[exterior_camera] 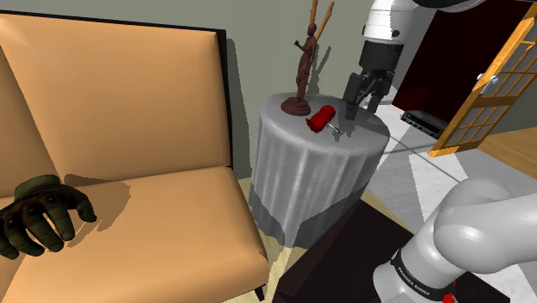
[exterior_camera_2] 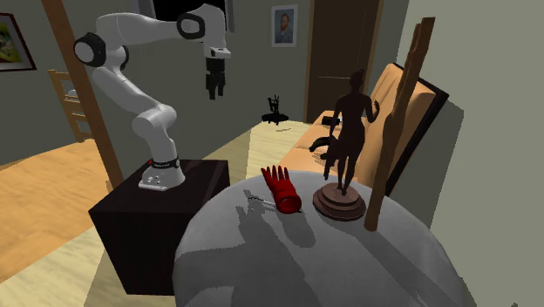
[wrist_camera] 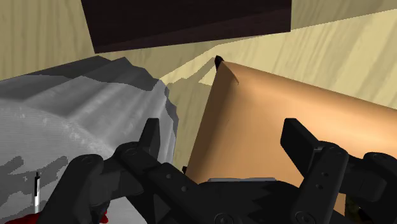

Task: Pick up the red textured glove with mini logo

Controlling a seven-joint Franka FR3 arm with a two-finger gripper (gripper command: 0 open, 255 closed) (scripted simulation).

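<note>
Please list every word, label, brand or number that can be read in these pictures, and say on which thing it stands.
No text can be read here.
White lettering on the black band of the white arm: too small to read.
Any logo on the red glove: cannot be made out.

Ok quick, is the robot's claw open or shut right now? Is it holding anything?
Gripper: open, holding nothing. The red glove lies on the table, apart from it.

The arm [exterior_camera_2: 144, 112] is white and rounded with dark joints, its gripper [exterior_camera_2: 214, 95] all black. A dark band [exterior_camera: 416, 274] bears lettering, perhaps a maker's name.
</note>
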